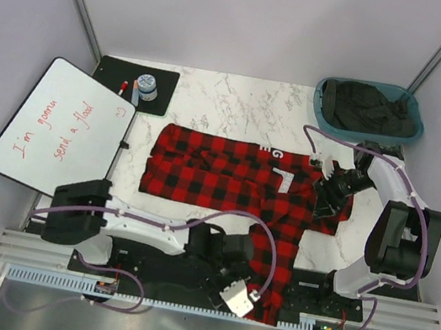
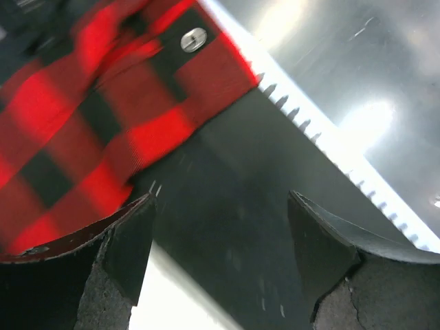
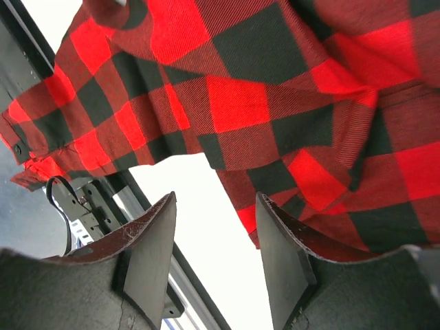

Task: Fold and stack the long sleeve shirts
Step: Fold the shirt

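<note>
Far left, a white rectangular whiteboard (image 1: 60,128) with red handwriting lies tilted, hanging off the bench edge. Just behind it there's a black square mat (image 1: 136,86) carrying a small blue-lidded jar (image 1: 146,86) and a red-capped marker (image 1: 122,86).

Moving right, the red-and-black buffalo-check flannel shirt (image 1: 218,177) is spread crossways over the middle of the white marble-pattern bench (image 1: 239,108), a bit rumpled. Its collar points right, and you can see the white neck label (image 1: 286,179). One long sleeve (image 1: 279,244) runs down toward the near edge, off the marble and onto the black base plate (image 2: 227,227) between the two arm bases.

The left pincer (image 2: 220,234) sits low over that black plate right by the end of the sleeve. It's spread wide with nothing in it. From the left wrist camera, the cuff with a silver metal snap (image 2: 193,39) lies just ahead of the fingertips, not touching them.

Further right, the right pincer (image 3: 216,234) is over the right edge of the shirt near the collar. Its fingers are apart with a moderate gap, nothing clamped, bare white bench showing between them and checked cloth just beyond. Can't tell if the tips touch the fabric.

At the far right back corner there's a teal plastic bin (image 1: 416,114) with dark clothing (image 1: 368,105) heaped in it.
</note>
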Tool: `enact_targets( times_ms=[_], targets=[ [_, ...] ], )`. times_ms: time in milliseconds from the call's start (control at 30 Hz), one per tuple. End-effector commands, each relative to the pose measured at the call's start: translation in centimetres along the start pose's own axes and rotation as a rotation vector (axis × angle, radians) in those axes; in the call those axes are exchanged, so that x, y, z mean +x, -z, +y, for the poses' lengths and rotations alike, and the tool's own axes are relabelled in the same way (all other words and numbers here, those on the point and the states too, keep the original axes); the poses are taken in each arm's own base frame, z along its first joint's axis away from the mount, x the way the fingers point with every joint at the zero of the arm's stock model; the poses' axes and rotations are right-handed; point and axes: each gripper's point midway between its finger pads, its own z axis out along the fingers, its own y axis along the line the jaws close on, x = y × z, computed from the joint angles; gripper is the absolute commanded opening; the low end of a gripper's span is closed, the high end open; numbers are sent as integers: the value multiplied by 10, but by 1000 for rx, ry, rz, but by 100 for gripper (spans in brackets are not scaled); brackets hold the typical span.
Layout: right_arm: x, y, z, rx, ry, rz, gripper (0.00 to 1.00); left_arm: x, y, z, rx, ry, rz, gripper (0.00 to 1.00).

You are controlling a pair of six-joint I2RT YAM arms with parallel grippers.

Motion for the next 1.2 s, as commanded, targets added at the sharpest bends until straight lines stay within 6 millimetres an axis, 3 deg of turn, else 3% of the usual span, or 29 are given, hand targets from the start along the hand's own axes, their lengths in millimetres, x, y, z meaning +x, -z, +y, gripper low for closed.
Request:
enact_targets(
  times_ms=[0, 200, 333, 433, 600, 867, 1167],
  targets=[
    [-20, 12, 0, 13, 19, -66, 57, -30, -38, 32, -60, -195, -50, 83],
    [-17, 10, 4, -8, 13, -64, 58, -39, -61, 49, -91, -227, -65, 81],
    [-16, 8, 4, -13, 16, -61, 58, -43, -68, 41, -54, -245, -80, 77],
    [-14, 9, 2, -13, 13, -61, 58, -46, -65, 31, -27, -272, -89, 72],
    [-11, 7, 3, -20, 10, -57, 58, -55, -45, 18, 0, -282, -111, 70],
    [-8, 3, 4, -34, 10, -51, 58, -75, -36, 20, 16, -274, -156, 71],
    [-9, 8, 2, -23, 17, -54, 62, -45, -71, 14, 139, -190, -114, 71]
  ],
)
